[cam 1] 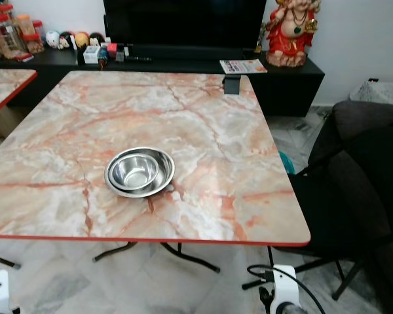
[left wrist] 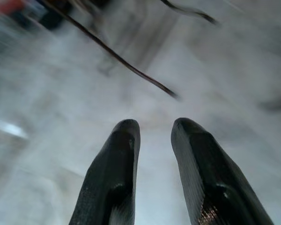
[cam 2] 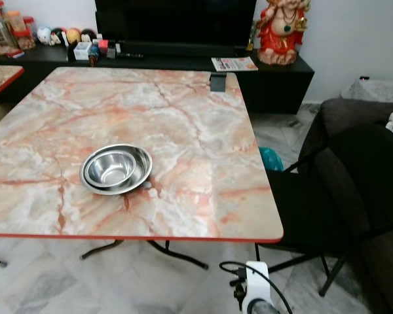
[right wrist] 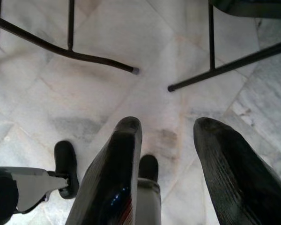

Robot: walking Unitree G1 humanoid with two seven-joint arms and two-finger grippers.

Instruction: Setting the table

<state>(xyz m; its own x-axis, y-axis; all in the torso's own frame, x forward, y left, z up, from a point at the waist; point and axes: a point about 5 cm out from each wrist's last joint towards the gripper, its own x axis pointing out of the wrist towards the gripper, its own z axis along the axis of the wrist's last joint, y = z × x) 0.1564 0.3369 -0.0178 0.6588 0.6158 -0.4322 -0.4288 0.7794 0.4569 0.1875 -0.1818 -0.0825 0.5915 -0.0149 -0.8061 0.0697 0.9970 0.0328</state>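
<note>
Two nested steel bowls (cam 1: 139, 171) sit on the marble-patterned table (cam 1: 203, 124), toward its front middle. Both arms hang low below the table's front edge. My left gripper (left wrist: 154, 133) points mostly forward over the pale floor, open, with nothing between its black fingers (left wrist: 114, 173). My right gripper (right wrist: 166, 136) also hangs open over the marble floor, empty, near the table legs (right wrist: 65, 49) and a chair leg (right wrist: 210, 70). The right arm's white wrist (cam 1: 285, 288) shows at the bottom of the head view.
A black chair (cam 1: 354, 196) stands tight against the table's right side. Behind the table runs a black TV console (cam 1: 183, 62) with a red statue (cam 1: 291, 29), a magazine (cam 1: 242, 65) and small items. A second table edge (cam 1: 6, 85) lies far left.
</note>
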